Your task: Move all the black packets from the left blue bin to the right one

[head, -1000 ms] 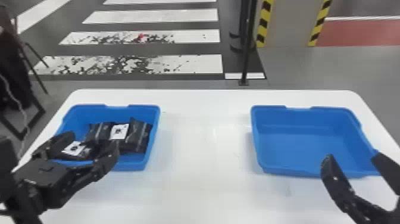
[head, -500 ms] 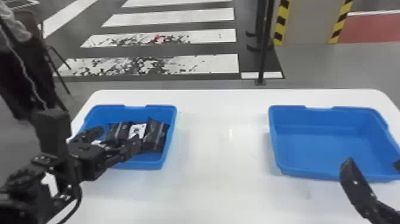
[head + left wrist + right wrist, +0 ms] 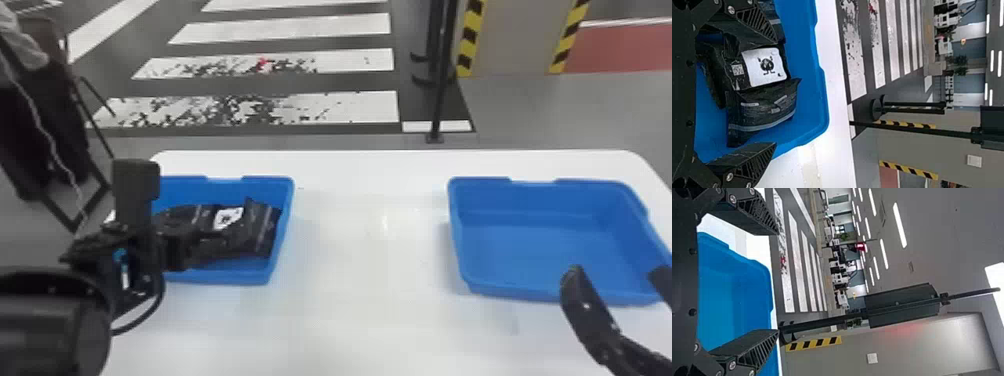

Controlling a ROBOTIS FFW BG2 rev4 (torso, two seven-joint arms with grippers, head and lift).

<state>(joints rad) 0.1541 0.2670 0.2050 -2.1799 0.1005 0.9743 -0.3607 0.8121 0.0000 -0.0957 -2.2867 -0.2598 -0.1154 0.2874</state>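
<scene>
Over the left blue bin (image 3: pixel 235 277) in the head view is my left gripper (image 3: pixel 185 245), beside the black packets (image 3: pixel 260 230). Seen from the left wrist, my left gripper (image 3: pixel 775 92) has its fingers wide apart, with a white-labelled packet (image 3: pixel 764 66) and another black packet (image 3: pixel 764 107) lying in the bin between and beyond them. My right gripper (image 3: pixel 617 272) stands open at the near edge of the right blue bin (image 3: pixel 540 250), which holds no packet. In the right wrist view my right gripper (image 3: pixel 778 282) has nothing between its fingers.
Both bins rest on a white table (image 3: pixel 370 300), with bare tabletop between them. Beyond the far edge stands a black post (image 3: pixel 442 75) on the floor. A dark chair (image 3: pixel 45 115) is at the far left.
My left arm has swung inward and its gripper has moved right over the left bin, turning toward the packets. The head view has shifted slightly. My right gripper stays open.
</scene>
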